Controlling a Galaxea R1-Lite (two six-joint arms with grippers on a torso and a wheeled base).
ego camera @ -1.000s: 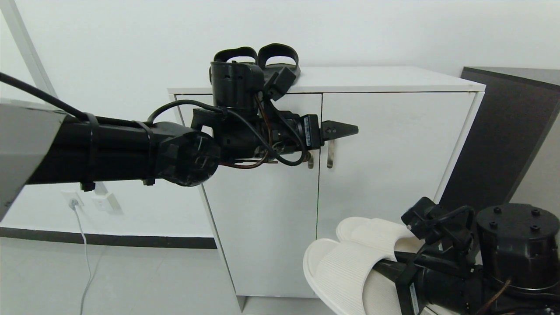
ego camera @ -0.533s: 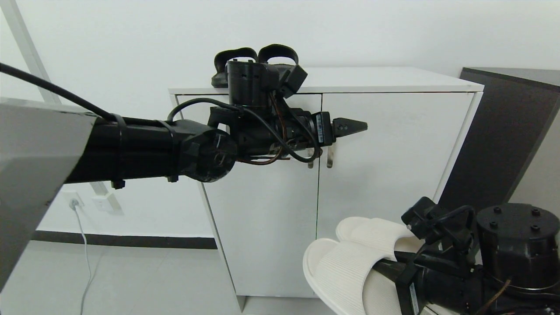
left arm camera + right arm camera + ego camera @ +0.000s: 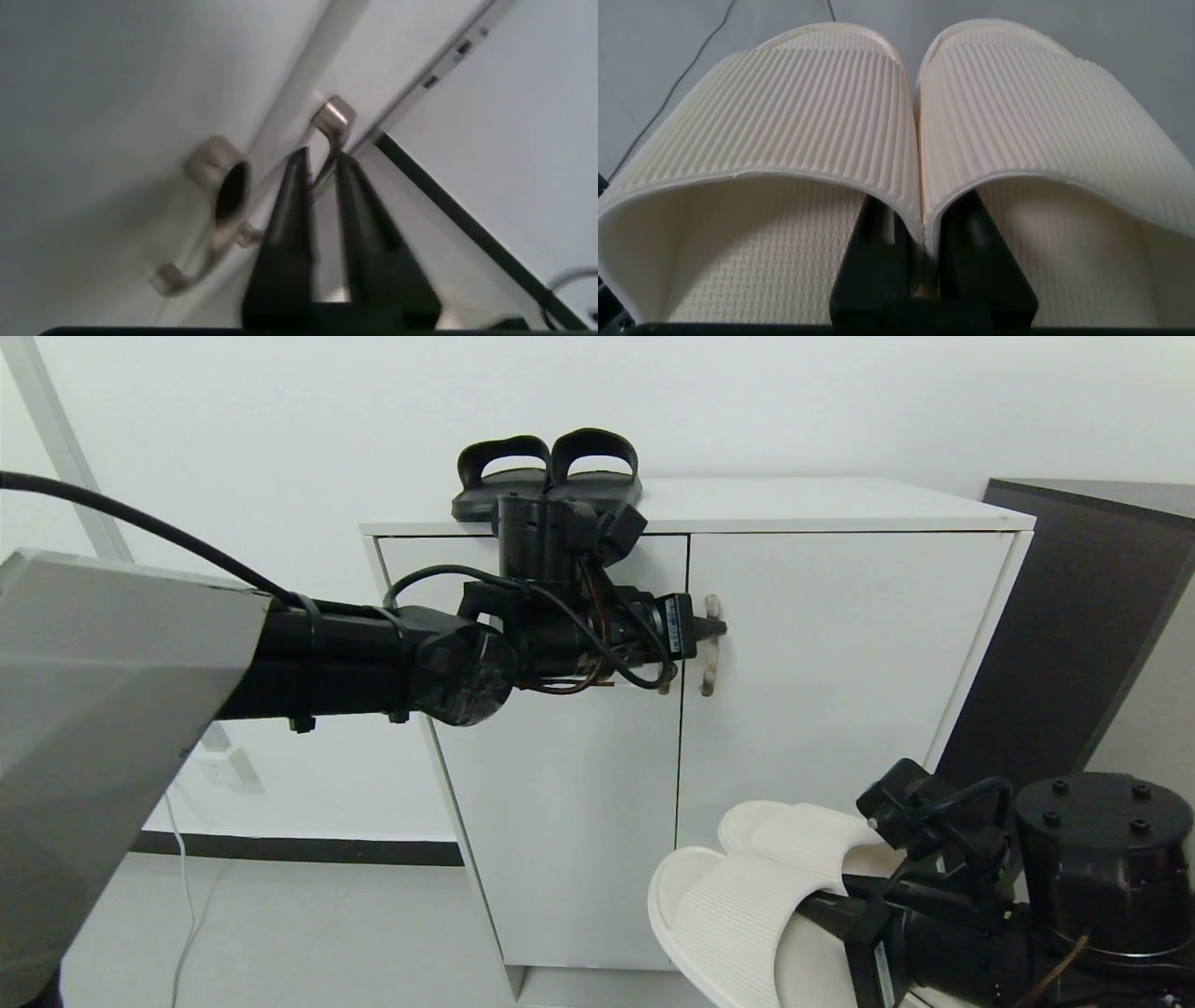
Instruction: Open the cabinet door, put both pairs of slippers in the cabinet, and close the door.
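The white cabinet (image 3: 840,644) stands with both doors closed. A pair of black slippers (image 3: 546,467) lies on its top at the left. My left gripper (image 3: 717,627) is at the right door's metal handle (image 3: 709,677). In the left wrist view its fingers (image 3: 297,210) sit close together with that handle's (image 3: 332,117) bar between them, shut on it. The left door's handle (image 3: 220,182) is just beside. My right gripper (image 3: 840,905) hangs low at the right, in front of the cabinet. It (image 3: 922,233) is shut on the inner strap edges of the white slippers (image 3: 813,112), held side by side.
A dark cabinet (image 3: 1074,616) stands right against the white one's right side. A wall socket (image 3: 229,767) with a hanging cable (image 3: 182,896) is at the lower left. Open floor lies left of the cabinet.
My left gripper has moved in toward the cabinet and a little down, from pointing across the door fronts to gripping the right door's handle. The right arm with the white slippers has kept still.
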